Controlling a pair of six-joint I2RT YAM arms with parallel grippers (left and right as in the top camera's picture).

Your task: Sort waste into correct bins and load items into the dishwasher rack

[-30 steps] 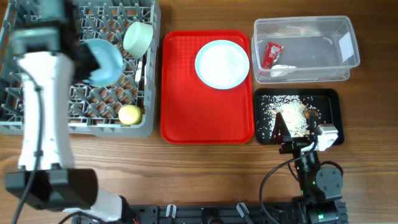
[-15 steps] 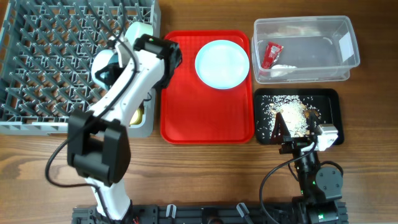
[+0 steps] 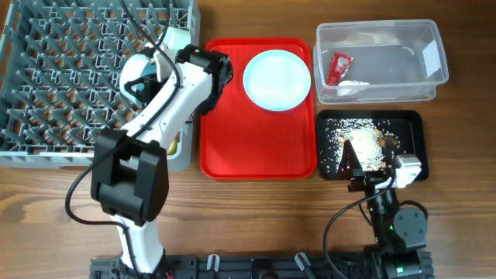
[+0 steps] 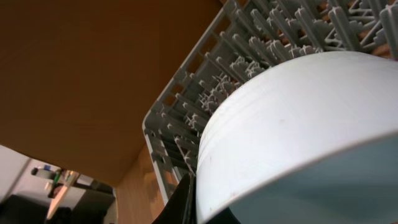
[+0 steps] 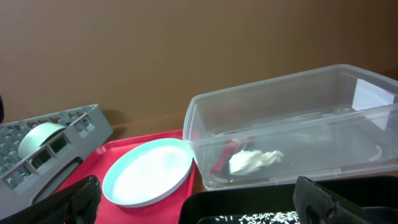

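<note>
My left gripper [image 3: 151, 75] is shut on a small pale bowl [image 3: 129, 71] and holds it over the right part of the grey dishwasher rack [image 3: 62, 62]. In the left wrist view the bowl [image 4: 292, 124] fills the lower right of the frame, with one jaw against its rim. A second pale bowl [image 3: 174, 40] sits in the rack. The yellow cup [image 3: 175, 144] shows partly behind my arm. The round plate [image 3: 277, 80] lies on the red serving tray [image 3: 256, 147]. My right gripper [image 3: 370, 177] is open and empty at the black tray's [image 3: 411, 124] front edge. Fork and spoon are out of view.
The clear tub [image 3: 434, 46] holds the red wrapper [image 3: 339, 68] and white scrap [image 3: 353, 87]. Crumbs [image 3: 363, 142] lie in the black tray. The right wrist view shows the plate [image 5: 149, 174], tub [image 5: 298, 106] and rack corner [image 5: 68, 124]. My left arm crosses the rack's right edge.
My left arm swung from over the rack's left side to its right edge, carrying the bowl with it. The right arm has not moved.
</note>
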